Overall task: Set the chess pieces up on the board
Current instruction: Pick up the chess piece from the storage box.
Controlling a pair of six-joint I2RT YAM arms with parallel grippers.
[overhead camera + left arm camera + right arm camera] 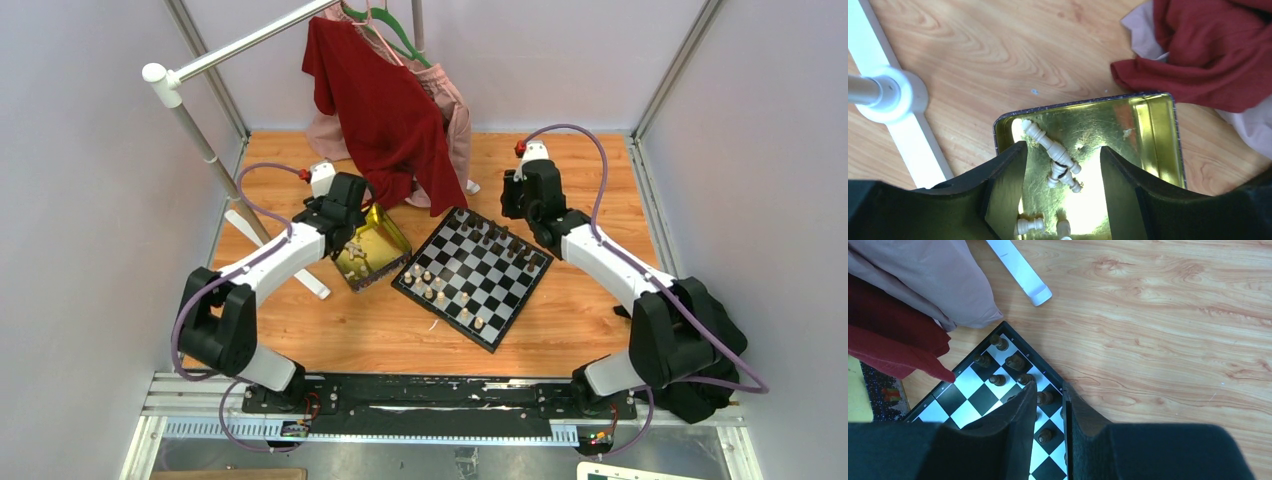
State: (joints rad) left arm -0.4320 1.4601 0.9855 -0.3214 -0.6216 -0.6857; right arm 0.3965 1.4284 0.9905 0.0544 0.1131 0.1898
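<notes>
The checkered board lies mid-table, turned like a diamond. Cream chess pieces stand along its near-left side and dark ones along its far-right side. More cream pieces lie loose in a gold tin left of the board. My left gripper hangs open over that tin, holding nothing. My right gripper hovers above the far corner of the board, over the dark pieces. Its jaws stand a narrow gap apart with nothing between them.
A red garment and a pink one hang from a white rack behind the tin and board. The red cloth drapes down close to the tin. The rack's white foot lies on the wood left of the tin.
</notes>
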